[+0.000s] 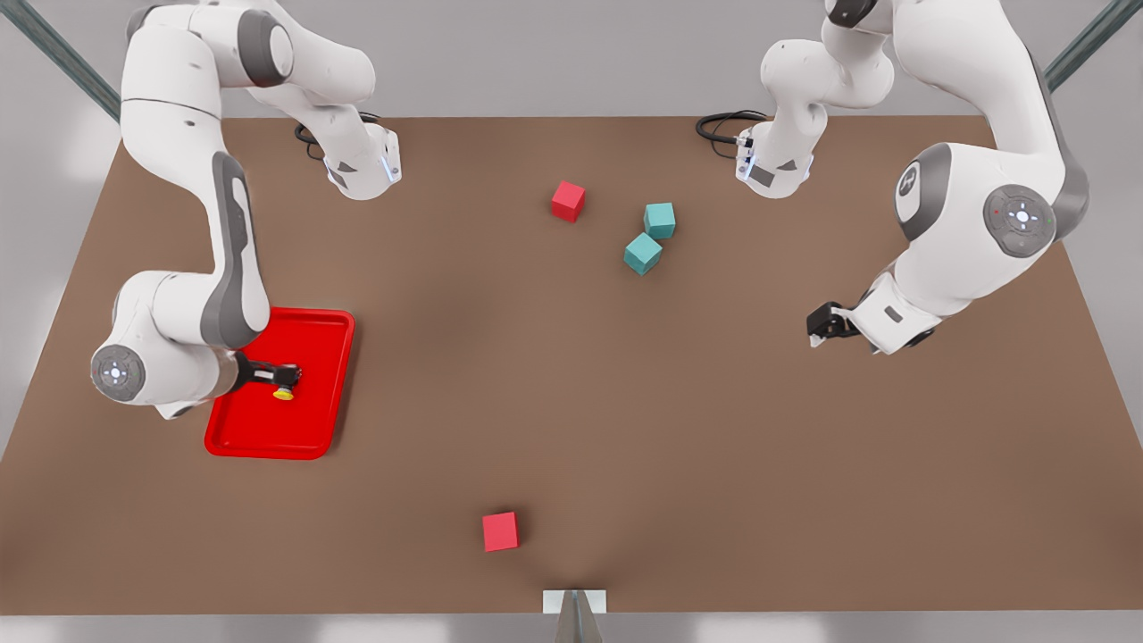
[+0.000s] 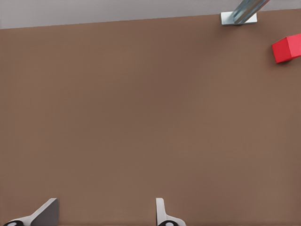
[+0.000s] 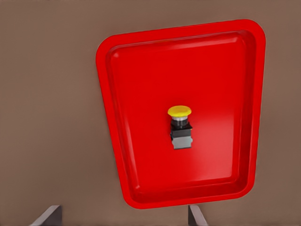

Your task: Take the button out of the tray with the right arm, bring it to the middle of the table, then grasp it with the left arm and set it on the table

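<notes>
Red cube (image 1: 500,530) sits nearest. Right gripper (image 1: 279,375) hangs open over the button (image 1: 284,393) lying in the tray (image 1: 314,429); go straight down, squeeze its black base. Left gripper (image 1: 823,323) waits, open.

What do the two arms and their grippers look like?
Both arms are glossy white with rounded links and grey joint covers; round end caps carry small light marks. Black cables loop at each base. The right gripper and left gripper are black, with pale grey fingertips in the wrist views.
</notes>
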Controlling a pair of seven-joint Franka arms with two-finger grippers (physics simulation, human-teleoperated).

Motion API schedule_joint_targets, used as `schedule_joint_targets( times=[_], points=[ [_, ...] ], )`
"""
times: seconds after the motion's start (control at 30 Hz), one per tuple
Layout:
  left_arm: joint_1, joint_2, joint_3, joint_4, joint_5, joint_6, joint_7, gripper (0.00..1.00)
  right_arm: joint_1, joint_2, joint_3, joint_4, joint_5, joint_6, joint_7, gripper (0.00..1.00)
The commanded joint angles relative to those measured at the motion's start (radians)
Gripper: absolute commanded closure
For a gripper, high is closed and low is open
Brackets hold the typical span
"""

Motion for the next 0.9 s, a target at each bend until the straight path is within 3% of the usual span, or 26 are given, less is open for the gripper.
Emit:
schedule_joint_targets(
  times=[0.0,0.1,0.17,0.27,0.37,0.57,0.63,0.7,0.87],
  points=[
    [0.000,0.000,0.000,0.001,0.001,0.002,-0.003,0.00,0.010,0.001,0.000,0.000,-0.001,0.016,-0.013,0.00],
    [-0.002,0.003,0.000,0.001,0.001,0.004,-0.003,0.00,-0.012,0.047,0.000,-0.006,-0.019,0.018,-0.047,0.00],
    [-0.011,0.005,0.001,0.001,-0.001,0.004,-0.003,0.00,-0.033,0.056,0.000,0.010,0.093,0.067,-0.062,0.00],
    [-0.011,0.005,0.001,0.001,-0.001,0.004,-0.003,0.00,-0.007,0.088,0.000,0.028,-0.028,0.077,-0.080,0.00],
    [-0.012,0.005,0.001,0.001,-0.001,0.002,-0.003,0.00,-0.070,0.141,0.000,-0.059,-0.059,0.395,-0.255,0.00],
    [-0.014,0.021,0.000,0.001,-0.002,0.001,-0.003,0.00,-0.145,0.181,0.003,-0.191,-0.048,0.686,-0.353,0.00],
    [-0.015,0.021,0.000,0.001,-0.004,-0.002,-0.004,0.00,-0.182,0.162,0.057,-0.248,-0.045,0.734,-0.358,0.00],
    [-0.015,0.021,0.000,0.001,-0.004,-0.004,-0.006,0.00,-0.309,0.061,0.204,-0.410,-0.045,0.890,-0.373,0.00],
    [-0.015,0.021,0.000,0.001,-0.004,-0.002,-0.007,0.00,-0.315,-0.007,0.209,-0.541,-0.047,0.999,-0.433,0.00]
  ],
)
